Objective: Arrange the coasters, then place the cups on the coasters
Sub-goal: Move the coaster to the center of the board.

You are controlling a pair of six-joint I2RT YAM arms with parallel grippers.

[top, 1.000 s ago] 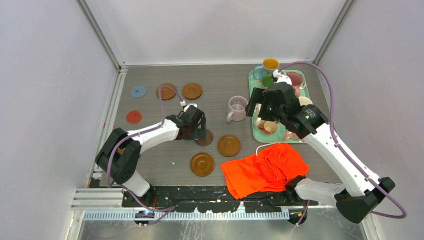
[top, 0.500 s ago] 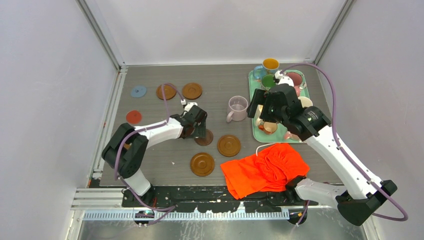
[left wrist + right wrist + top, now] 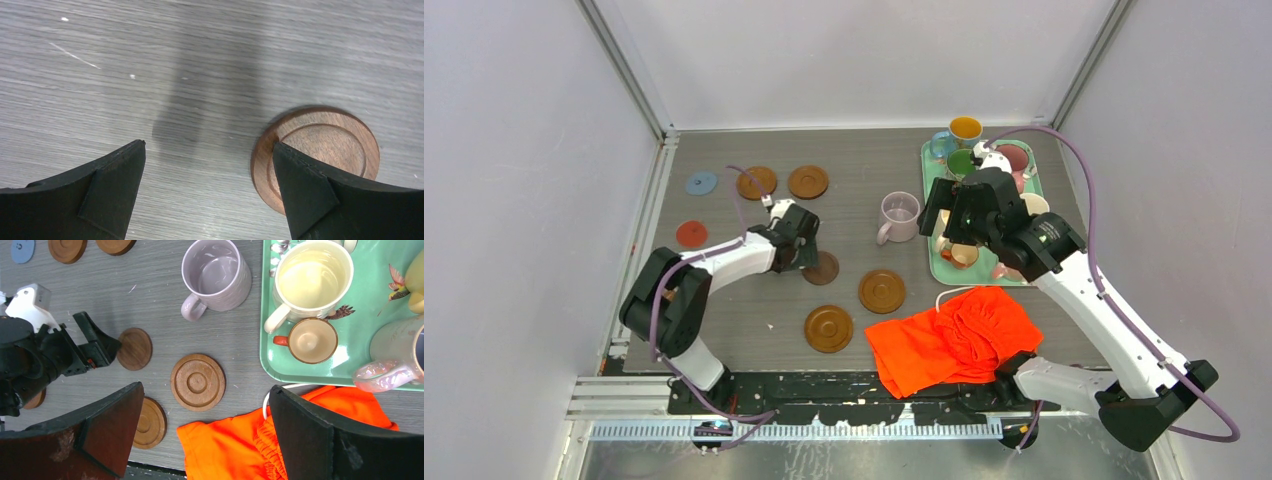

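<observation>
Wide apart, empty: left tool (image 3: 208, 144) low over brown coaster (image 3: 330, 140) edge; right tool (image 3: 206, 386).

The top view looks down on the tabletop (image 3: 864, 180), arm bases (image 3: 692, 365) at six o'clock. Both wrist views, left nearest, probably share one dark coaster (image 3: 325, 142) (image 3: 134, 349).

Grey wood-grain desk (image 3: 864, 165), and it's busy: blue coaster (image 3: 701, 182) at ten o'clock, red coaster (image 3: 691, 234) at nine, brown pair (image 3: 757, 182) side by side at eleven. Three more brown discs (image 3: 882, 291) cluster around six, lying apart. Lilac mug (image 3: 898, 216) stands upright just past centre, teal tray (image 3: 944, 272) at two, orange cloth (image 3: 954, 338) crumpled at five.
</observation>
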